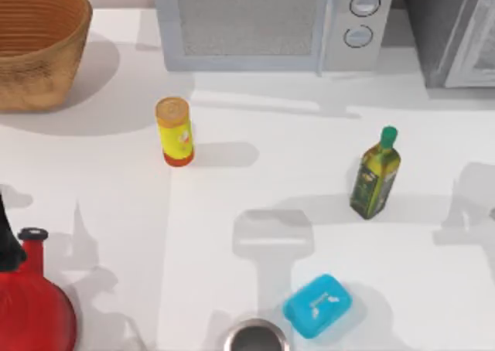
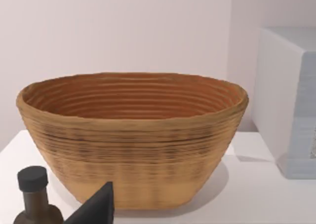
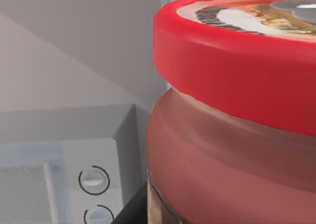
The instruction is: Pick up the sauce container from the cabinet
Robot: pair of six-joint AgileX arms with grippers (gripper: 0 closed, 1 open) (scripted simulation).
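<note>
Microwave left of cabinet

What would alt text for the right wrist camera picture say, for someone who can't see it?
A stout sauce container with a wide red lid and reddish contents looms very close to the camera. Behind it stands a pale microwave with two round knobs, against grey walls.

Left arm is just a dark bit at the table's left edge, I think, sitting low. On its wrist cam a dark wedge of my left gripper pokes in, aimed roughly level across the table. A dark sliver of my right gripper shows, wrist held about level too
</note>
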